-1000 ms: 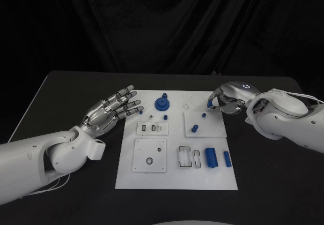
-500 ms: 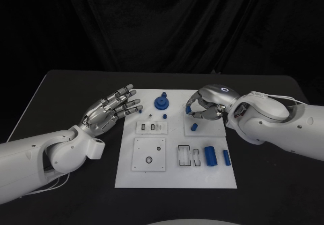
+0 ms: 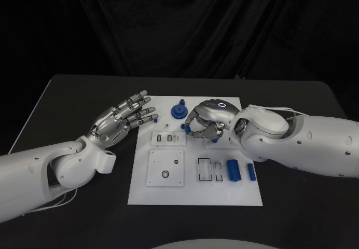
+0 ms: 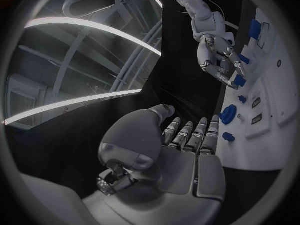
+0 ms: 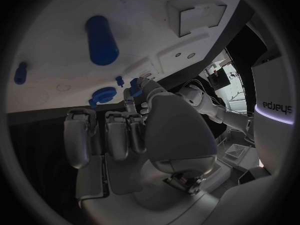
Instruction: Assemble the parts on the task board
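Small blue peg (image 3: 215,138) pinched in right hand (image 3: 206,122) over the board's (image 3: 194,199) upper middle, near the gear (image 3: 179,111). Left hand (image 3: 123,120) hovering beside the board, spread, gripping nothing. Likely risk: peg slipping or tilting from so slight a pinch, then missing its hole.
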You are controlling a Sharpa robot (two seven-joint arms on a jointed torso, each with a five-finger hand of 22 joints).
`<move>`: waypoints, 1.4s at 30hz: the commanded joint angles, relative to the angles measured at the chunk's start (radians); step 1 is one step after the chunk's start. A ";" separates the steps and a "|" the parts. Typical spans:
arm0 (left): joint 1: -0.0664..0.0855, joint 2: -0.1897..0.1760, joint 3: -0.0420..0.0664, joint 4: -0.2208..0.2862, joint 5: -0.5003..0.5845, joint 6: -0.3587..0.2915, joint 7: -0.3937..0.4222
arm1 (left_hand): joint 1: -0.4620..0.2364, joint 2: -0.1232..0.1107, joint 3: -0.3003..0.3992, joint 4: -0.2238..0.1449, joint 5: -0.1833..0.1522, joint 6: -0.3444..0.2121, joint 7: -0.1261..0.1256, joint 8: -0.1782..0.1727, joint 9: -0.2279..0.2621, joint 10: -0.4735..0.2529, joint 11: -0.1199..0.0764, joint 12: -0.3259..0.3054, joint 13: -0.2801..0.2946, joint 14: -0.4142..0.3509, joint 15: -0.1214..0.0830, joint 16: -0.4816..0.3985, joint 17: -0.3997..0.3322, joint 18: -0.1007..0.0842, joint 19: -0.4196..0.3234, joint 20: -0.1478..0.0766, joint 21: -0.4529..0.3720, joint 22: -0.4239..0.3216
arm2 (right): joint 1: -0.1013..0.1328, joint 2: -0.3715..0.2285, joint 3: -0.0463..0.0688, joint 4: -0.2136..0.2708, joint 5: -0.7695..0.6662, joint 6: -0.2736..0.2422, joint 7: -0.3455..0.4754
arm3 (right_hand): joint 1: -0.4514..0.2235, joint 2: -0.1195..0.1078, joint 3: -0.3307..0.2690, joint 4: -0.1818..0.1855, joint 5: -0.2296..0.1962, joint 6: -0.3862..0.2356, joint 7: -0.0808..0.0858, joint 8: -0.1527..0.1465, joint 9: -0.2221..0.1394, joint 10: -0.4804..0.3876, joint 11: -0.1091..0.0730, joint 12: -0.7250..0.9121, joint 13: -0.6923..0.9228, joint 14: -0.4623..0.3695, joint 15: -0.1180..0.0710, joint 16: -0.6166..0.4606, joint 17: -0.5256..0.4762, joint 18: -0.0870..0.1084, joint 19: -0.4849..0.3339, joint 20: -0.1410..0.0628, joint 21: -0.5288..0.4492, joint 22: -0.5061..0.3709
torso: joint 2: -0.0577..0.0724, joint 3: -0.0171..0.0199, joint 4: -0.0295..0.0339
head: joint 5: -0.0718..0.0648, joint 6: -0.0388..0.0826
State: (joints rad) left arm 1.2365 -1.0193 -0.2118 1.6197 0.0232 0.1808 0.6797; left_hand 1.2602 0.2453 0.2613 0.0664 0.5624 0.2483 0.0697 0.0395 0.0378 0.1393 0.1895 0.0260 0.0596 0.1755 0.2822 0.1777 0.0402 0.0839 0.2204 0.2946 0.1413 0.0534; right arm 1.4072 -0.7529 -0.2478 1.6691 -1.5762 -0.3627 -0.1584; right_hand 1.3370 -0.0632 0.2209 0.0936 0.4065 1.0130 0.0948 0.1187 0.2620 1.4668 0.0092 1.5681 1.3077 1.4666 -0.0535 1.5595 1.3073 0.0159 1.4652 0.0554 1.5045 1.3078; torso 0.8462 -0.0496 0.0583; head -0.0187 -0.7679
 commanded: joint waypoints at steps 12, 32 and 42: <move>-0.001 0.004 0.001 0.000 0.000 0.014 0.068 | -0.008 0.000 0.008 -0.001 -0.002 -0.001 0.004 0.000 -0.001 -0.001 0.008 0.004 0.001 0.001 0.009 0.007 0.002 -0.014 -0.006 -0.001 -0.003 -0.001 | -0.017 0.048 0.001 -0.025 -0.030 0.038 -0.027 | 0.004 -0.001 0.006 0.001 -0.003 0.004 0.007 -0.002 0.003 0.104 0.012 0.003 0.263 0.097 0.005 -0.008 0.233 0.012 0.047 0.004 -0.008 0.194 | 0.001 0.0001 0.0025 | -0.001 -0.010; -0.001 0.007 0.001 -0.003 0.000 0.016 0.062 | -0.009 -0.001 0.011 -0.001 -0.002 -0.002 0.005 0.000 -0.001 -0.001 0.008 0.004 0.001 0.001 0.009 0.007 0.002 -0.014 -0.006 -0.001 -0.004 -0.001 | -0.021 0.064 0.001 -0.033 -0.112 0.048 -0.062 | 0.000 -0.003 0.008 -0.001 -0.023 -0.004 0.010 -0.009 0.005 0.104 0.016 0.003 0.263 0.096 0.010 -0.011 0.228 0.013 0.046 0.008 -0.010 0.192 | 0.001 0.0005 0.0023 | -0.001 -0.017; -0.001 0.008 0.001 -0.006 0.000 0.017 0.060 | -0.010 -0.001 0.012 -0.001 -0.002 -0.003 0.005 0.000 -0.001 -0.001 0.008 0.004 0.001 0.001 0.009 0.007 0.002 -0.014 -0.006 -0.001 -0.004 -0.001 | -0.031 0.074 0.001 -0.040 -0.133 0.055 -0.070 | -0.003 -0.004 0.010 -0.004 -0.036 -0.012 0.013 -0.016 0.005 0.104 0.017 0.003 0.263 0.095 0.011 -0.012 0.227 0.013 0.045 0.010 -0.012 0.191 | 0.000 -0.0002 0.0023 | -0.001 -0.019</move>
State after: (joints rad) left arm 1.2365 -1.0125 -0.2118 1.6128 0.0232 0.1827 0.6797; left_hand 1.2602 0.2453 0.2683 0.0648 0.5624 0.2484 0.0697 0.0395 0.0378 0.1391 0.1893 0.0260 0.0592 0.1754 0.2822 0.1817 0.0409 0.0839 0.2204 0.2946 0.1413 0.0536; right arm 1.3810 -0.6795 -0.2458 1.6314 -1.6816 -0.3217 -0.1986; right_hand 1.3369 -0.0633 0.2237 0.0908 0.3748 1.0055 0.1022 0.1090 0.2674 1.4664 0.0163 1.5680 1.3074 1.4629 -0.0498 1.5529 1.3073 0.0159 1.4688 0.0589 1.4985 1.3075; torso 0.8465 -0.0493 0.0602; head -0.0197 -0.7861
